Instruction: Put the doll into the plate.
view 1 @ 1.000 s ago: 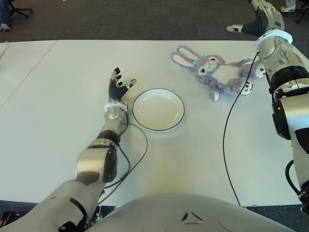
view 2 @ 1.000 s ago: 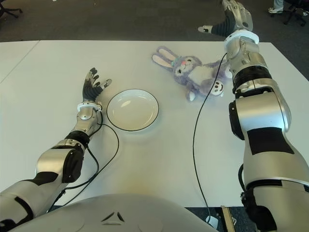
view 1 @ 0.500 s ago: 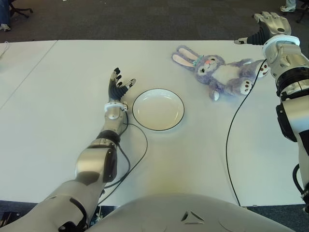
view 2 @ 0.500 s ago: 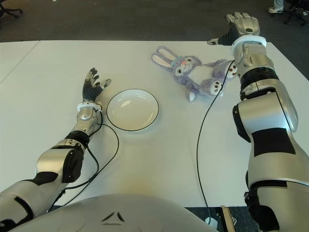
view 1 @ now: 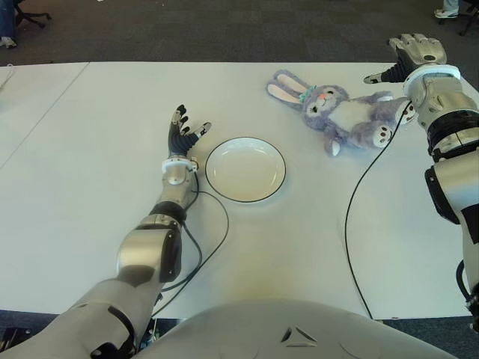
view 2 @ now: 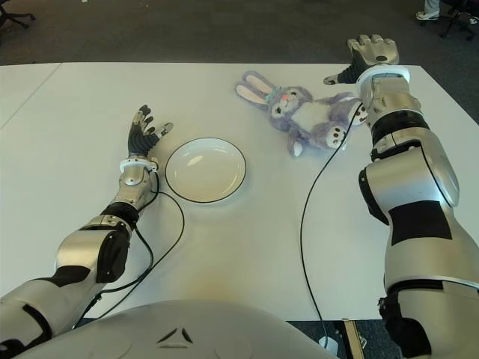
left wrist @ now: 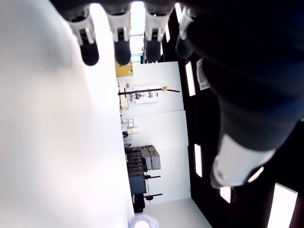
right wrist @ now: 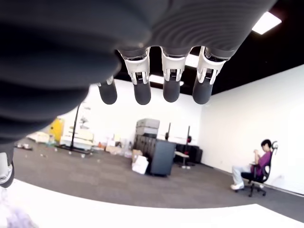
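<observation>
A purple plush bunny doll [view 1: 335, 111] lies on its back on the white table [view 1: 299, 224], far right of centre, its ears pointing left. A white plate [view 1: 245, 169] with a dark rim sits empty near the table's middle. My right hand [view 1: 410, 54] hovers open just beyond the doll's feet, at the far right edge of the table, with its fingers spread and nothing in them. My left hand [view 1: 182, 129] shows open just left of the plate, fingers pointing away from me.
A black cable [view 1: 358, 217] runs from my right arm down across the table's right side. Another cable [view 1: 209, 239] loops beside my left forearm. Dark carpet [view 1: 187, 30] lies beyond the far table edge. A person sits on a chair [right wrist: 254, 171] far off.
My right hand has come down, back toward me and slightly right, toward the doll's feet. The doll, the plate and my left hand have stayed put.
</observation>
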`<state>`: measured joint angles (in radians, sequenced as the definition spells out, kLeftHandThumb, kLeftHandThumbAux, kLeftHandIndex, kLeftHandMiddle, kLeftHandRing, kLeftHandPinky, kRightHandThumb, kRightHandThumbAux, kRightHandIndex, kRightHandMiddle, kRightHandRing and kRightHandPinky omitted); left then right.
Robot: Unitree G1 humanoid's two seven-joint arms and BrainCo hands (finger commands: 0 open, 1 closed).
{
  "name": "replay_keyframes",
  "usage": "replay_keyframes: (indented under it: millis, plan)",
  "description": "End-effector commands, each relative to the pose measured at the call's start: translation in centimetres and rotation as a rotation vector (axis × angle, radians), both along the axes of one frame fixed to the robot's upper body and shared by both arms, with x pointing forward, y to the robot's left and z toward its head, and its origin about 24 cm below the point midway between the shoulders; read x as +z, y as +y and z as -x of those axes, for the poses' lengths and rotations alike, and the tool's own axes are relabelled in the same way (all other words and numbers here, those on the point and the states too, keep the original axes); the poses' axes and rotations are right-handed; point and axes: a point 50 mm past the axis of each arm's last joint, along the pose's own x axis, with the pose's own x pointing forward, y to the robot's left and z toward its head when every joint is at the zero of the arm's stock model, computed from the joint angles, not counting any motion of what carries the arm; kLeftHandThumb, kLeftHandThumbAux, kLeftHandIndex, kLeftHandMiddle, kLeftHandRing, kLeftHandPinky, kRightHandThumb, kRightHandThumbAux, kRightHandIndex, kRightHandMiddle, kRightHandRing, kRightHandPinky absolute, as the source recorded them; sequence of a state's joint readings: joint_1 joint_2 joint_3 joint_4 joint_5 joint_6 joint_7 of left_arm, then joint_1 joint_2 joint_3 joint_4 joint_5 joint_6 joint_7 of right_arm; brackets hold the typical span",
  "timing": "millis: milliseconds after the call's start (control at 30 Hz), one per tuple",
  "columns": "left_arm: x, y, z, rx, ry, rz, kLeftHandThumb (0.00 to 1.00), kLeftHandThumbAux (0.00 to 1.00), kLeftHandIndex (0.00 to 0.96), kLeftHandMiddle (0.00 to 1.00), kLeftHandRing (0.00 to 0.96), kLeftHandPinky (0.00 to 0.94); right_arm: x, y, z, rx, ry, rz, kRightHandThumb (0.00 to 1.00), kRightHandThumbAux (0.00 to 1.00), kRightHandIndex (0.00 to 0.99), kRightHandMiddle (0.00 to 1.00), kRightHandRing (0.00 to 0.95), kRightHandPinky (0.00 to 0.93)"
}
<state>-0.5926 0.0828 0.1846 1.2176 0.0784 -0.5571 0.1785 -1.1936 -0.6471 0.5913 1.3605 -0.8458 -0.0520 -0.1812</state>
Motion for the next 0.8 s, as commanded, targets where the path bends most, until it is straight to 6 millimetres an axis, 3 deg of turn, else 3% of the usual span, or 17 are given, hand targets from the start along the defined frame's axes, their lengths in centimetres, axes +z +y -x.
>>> replay_keyframes:
  millis: [33, 433, 800]
  plan:
    - [-9.9, -1.1, 8.9, 0.042, 0.511, 0.058, 0.058, 0.733, 0.055, 0.092, 0.096, 0.112, -4.0, 0.6, 0.5, -0.002, 0.143, 0.025, 0.200, 0.420, 0.000, 0.000, 0.000, 0.000]
    - [-9.9, -1.2, 8.8, 0.037, 0.503, 0.063, 0.058, 0.719, 0.052, 0.089, 0.093, 0.115, -5.4, 1.4, 0.6, 0.016, 0.231, 0.060, 0.264, 0.417, 0.000, 0.000, 0.000, 0.000]
    - [-9.9, -1.3, 8.9, 0.037, 0.505, 0.056, 0.029, 0.750, 0.043, 0.076, 0.084, 0.105, -5.3, 2.3, 0.2, 0.032, 0.248, 0.095, 0.289, 0.436, 0.000, 0.000, 0.000, 0.000]
